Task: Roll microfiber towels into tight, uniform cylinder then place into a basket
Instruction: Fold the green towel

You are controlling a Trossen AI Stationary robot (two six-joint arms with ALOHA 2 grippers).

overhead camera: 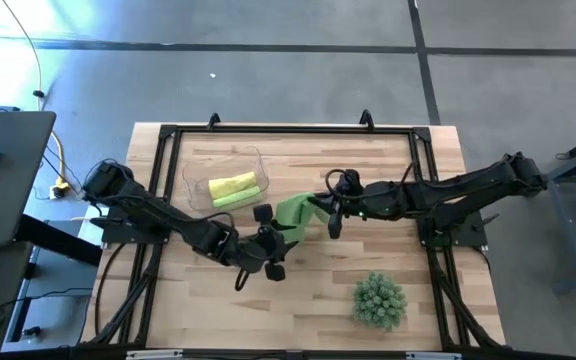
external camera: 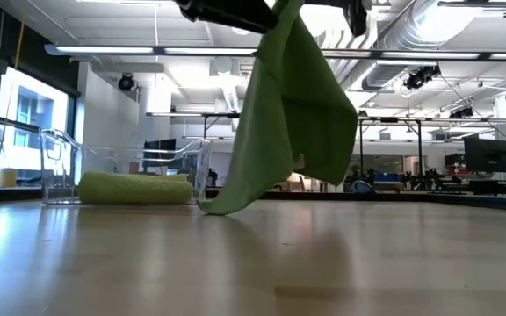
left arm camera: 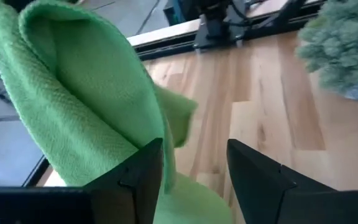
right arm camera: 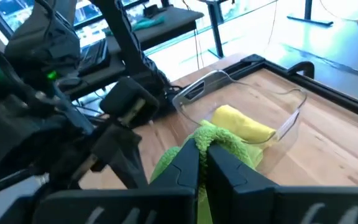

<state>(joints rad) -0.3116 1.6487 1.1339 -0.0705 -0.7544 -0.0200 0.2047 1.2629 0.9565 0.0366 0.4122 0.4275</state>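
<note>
Wooden table (overhead camera: 298,300) w/ a black frame around it stands on a grey floor; the low view looks across the tabletop into a big bright room w/ desks and ceiling pipes. From table centre, the left arm comes in from approx. 9 o'clock and the right arm from approx. 3 o'clock, both reaching to the middle. Clear basket (overhead camera: 194,172) sits at approx. 10 o'clock from centre, and inside it lie 2 rolled towels side by side: the yellow towel (overhead camera: 232,185) and, touching it on the near side, a lime green roll (overhead camera: 238,198). Spiky green plant (overhead camera: 379,300) stands at approx. 5 o'clock, well apart from the rest. Third towel, the loose green towel (overhead camera: 294,210), hangs near the centre, just at 3 o'clock of the basket; in the low view it hangs down as a draped sheet and its bottom corner touches the wood, beside the basket wall. Right gripper (right arm camera: 201,163) has its fingers pressed together on the top edge of this loose green towel and holds it up above the table. Left gripper (left arm camera: 194,167) is just at 7 o'clock of the cloth, fingers apart w/ a clear gap; the cloth lies against the inner side of one finger, but nothing is clamped between them.
</note>
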